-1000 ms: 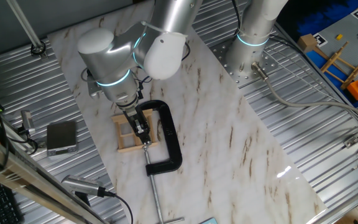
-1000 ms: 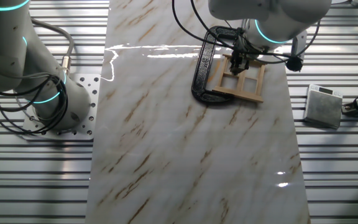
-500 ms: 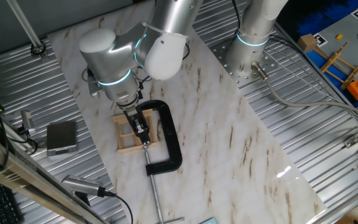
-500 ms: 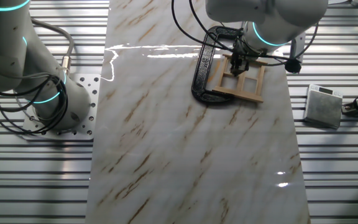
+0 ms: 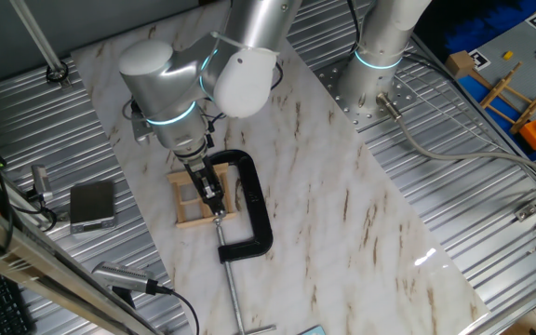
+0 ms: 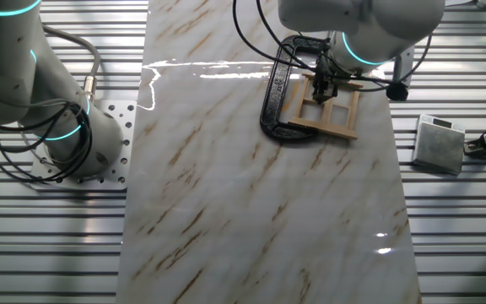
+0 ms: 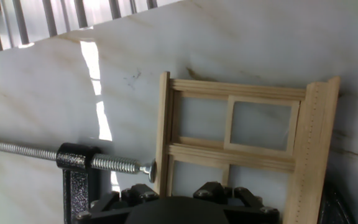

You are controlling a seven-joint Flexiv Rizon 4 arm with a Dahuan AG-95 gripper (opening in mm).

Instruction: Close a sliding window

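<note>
Fingers (image 6: pixel 322 90) sit low over the sliding window (image 6: pixel 328 107), which we find flat on the marble worktop (image 6: pixel 251 203), pinned by the black clamp (image 6: pixel 273 100) whose screw tip meets its side rail, though we cannot tell their spread.

sliding window (image 7: pixel 231 155): you see pale, light-wood bars with a fine grain.
C-clamp (image 5: pixel 254 209): black body; in the hand view its screw looks silvery.
tabletop (image 6: pixel 226 203): white marble pattern with brown streaks.
arm (image 5: pixel 170 79): glossy silver-white, ringed with a cyan glow.
gripper (image 6: pixel 322 87): dark, probably black; it's too small for you to be sure.
small box (image 6: pixel 439 143): grey.
</note>
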